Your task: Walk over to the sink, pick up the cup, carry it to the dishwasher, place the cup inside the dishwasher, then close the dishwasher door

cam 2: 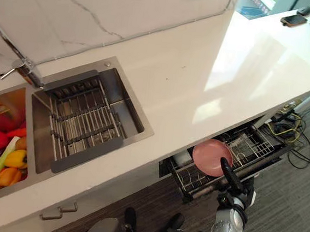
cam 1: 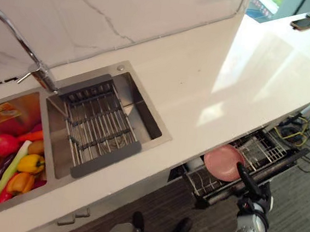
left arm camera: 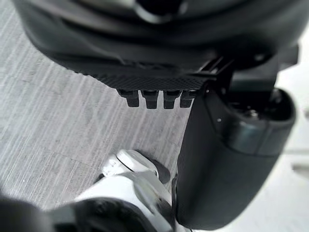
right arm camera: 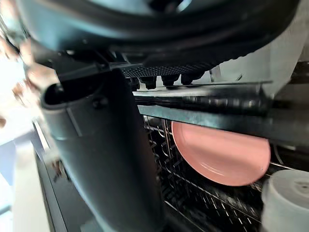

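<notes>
The dishwasher rack (cam 1: pixel 267 150) stands pulled out below the counter's edge. A pink plate (cam 1: pixel 223 162) lies in it, and a white cup (cam 1: pixel 195 164) sits at the rack's left end beside the plate. In the right wrist view the cup (right arm camera: pixel 287 203) stands just past the plate (right arm camera: pixel 222 154). My right hand (cam 1: pixel 251 190) is at the rack's dark front edge (right arm camera: pixel 212 118), its fingers straight and resting against it, holding nothing. The left hand (left arm camera: pixel 159 63) hangs over the grey floor with relaxed fingers and nothing in it.
The steel sink (cam 1: pixel 144 112) holds a grey drain rack (cam 1: pixel 99 124) under the tap (cam 1: pixel 19 42). The left basin (cam 1: pixel 8 159) is full of fruit and vegetables. A phone (cam 1: pixel 303 23) lies far along the white counter (cam 1: pixel 247 75). Cables (cam 1: pixel 294 129) lie on the floor beyond the rack.
</notes>
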Controlling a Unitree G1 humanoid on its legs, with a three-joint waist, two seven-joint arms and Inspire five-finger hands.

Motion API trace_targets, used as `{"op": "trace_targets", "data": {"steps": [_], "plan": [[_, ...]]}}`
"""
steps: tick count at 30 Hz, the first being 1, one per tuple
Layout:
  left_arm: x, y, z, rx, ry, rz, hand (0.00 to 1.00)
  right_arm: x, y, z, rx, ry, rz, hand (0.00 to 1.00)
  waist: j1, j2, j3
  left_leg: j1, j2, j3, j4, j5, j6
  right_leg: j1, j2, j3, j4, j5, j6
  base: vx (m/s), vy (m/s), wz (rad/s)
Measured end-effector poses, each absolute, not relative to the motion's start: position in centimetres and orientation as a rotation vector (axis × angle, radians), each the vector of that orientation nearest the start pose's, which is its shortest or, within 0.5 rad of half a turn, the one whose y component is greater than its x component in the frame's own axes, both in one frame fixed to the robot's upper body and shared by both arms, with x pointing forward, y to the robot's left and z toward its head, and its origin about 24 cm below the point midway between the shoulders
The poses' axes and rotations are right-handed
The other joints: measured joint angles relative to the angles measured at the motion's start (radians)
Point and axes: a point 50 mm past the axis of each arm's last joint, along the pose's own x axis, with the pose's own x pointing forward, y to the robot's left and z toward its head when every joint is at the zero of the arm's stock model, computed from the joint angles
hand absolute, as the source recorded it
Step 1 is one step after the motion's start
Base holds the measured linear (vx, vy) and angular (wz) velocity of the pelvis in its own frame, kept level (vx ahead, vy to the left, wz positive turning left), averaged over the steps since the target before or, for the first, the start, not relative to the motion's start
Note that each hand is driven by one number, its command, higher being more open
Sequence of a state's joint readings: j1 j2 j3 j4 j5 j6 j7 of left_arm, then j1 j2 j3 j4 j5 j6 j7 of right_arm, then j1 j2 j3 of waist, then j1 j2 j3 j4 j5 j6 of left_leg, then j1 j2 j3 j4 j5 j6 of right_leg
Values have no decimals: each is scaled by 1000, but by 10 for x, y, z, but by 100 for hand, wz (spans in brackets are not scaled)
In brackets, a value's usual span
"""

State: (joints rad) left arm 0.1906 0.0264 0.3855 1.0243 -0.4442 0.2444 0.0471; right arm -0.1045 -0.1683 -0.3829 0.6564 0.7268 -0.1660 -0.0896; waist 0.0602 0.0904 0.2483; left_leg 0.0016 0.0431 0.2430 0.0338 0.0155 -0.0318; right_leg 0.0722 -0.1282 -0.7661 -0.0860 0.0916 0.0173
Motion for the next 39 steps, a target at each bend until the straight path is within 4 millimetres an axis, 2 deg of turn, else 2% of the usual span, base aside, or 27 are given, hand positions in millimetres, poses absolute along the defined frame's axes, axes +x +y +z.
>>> {"op": "trace_targets", "data": {"steps": [2,4,7,8,13,15,16,17,18,19,21,23,24,25,26,27,29,31,32,34,37,39], "plan": [[26,193,-174,-614,1331,660,100,245,-278,-37,643,210,-613,100,10,19,10,-12,4,-19,3,9,-11,0,5,-15,0,-3,-6,-56,9,21],[22,192,-174,-600,1343,649,100,257,-272,-29,664,196,-538,100,17,26,14,-21,10,-31,7,11,-14,0,12,-30,1,-6,-11,-36,-8,13],[17,191,-175,-599,1361,649,100,260,-256,-32,673,222,-395,100,16,26,15,-27,22,-43,1,19,-19,-7,26,-29,10,-14,-23,-22,-17,-4],[16,192,-175,-590,1362,644,100,264,-242,-32,698,226,-312,100,17,27,15,-26,32,-50,-1,22,-24,-13,34,-21,22,-20,-30,-19,-26,-11],[24,193,-175,-597,1342,638,100,269,-216,-28,710,251,-194,100,41,25,17,-47,67,-62,-2,27,-32,-46,73,-2,32,-44,-56,-37,-68,-15],[26,195,-174,-600,1332,645,100,262,-199,-29,654,290,-89,100,49,17,20,-62,77,-56,0,26,-27,-66,96,2,27,-64,-52,-14,-78,-17],[25,196,-174,-600,1333,648,100,259,-192,-31,641,309,-51,100,50,17,19,-64,84,-56,-3,23,-15,-72,101,1,35,-87,-30,15,-81,-17],[24,190,-176,-611,1347,643,100,251,-179,-35,608,352,37,100,46,54,15,-82,146,-50,10,47,-26,-115,74,20,238,-140,-130,19,-71,8],[25,193,-175,-605,1341,648,100,244,-171,-41,602,381,73,100,31,33,15,-88,127,-45,37,58,-42,-123,30,71,288,-211,-90,23,-143,36],[27,197,-174,-586,1332,648,100,230,-157,-54,585,471,148,100,34,24,15,-86,130,-48,42,61,-40,-110,32,48,288,-237,-73,39,-157,61],[28,194,-175,-590,1330,639,100,207,-137,-71,546,591,255,100,38,21,-1,-89,125,-39,14,69,-42,-110,48,33,271,-238,-77,45,-132,37],[24,189,-175,-618,1325,657,100,176,-108,-96,548,744,337,100,48,19,-3,-85,127,-34,-33,82,-39,-115,71,32,242,-237,-78,50,-64,6],[24,188,-176,-628,1320,664,100,169,-105,-101,537,777,335,100,47,17,-2,-84,128,-34,-39,83,-41,-116,73,32,239,-237,-78,57,-33,-2],[23,187,-176,-644,1310,676,100,157,-108,-113,498,842,314,100,45,17,-2,-80,127,-34,-51,86,-47,-117,75,35,237,-236,-79,68,21,-9],[21,186,-176,-648,1303,683,100,146,-118,-124,437,903,264,100,41,14,-4,-76,126,-34,-55,88,-49,-117,75,40,237,-235,-79,70,43,-17],[20,186,-176,-649,1299,689,100,144,-122,-128,414,925,227,100,42,11,-4,-73,125,-34,-55,88,-50,-119,75,47,236,-232,-81,75,78,-24],[19,188,-176,-652,1289,704,100,147,-139,-135,378,929,114,100,30,-7,-4,-64,118,-37,-54,90,-52,-112,72,53,236,-225,-79,75,111,-12],[19,190,-175,-652,1277,716,100,144,-158,-140,345,932,7,100,33,-24,-10,-48,110,-37,-58,91,-52,-98,60,50,236,-220,-71,69,136,8],[18,194,-175,-651,1272,727,100,139,-175,-143,296,945,-64,100,34,-43,-16,-34,99,-37,-64,90,-54,-88,48,48,236,-217,-55,67,148,8],[18,200,-174,-644,1266,738,100,130,-188,-147,246,981,-136,100,33,-64,-26,-30,82,-36,-67,88,-52,-86,30,46,237,-213,-36,66,156,6],[27,209,-172,-619,1251,733,100,110,-199,-157,210,1075,-224,100,33,-103,-42,-27,47,-41,-70,71,-26,-85,-17,34,267,-212,-9,69,173,16],[35,210,-171,-621,1230,712,100,96,-206,-161,194,1130,-266,100,32,-111,-52,-11,14,-53,-85,50,-3,-83,-70,28,328,-223,13,70,184,21]]}}
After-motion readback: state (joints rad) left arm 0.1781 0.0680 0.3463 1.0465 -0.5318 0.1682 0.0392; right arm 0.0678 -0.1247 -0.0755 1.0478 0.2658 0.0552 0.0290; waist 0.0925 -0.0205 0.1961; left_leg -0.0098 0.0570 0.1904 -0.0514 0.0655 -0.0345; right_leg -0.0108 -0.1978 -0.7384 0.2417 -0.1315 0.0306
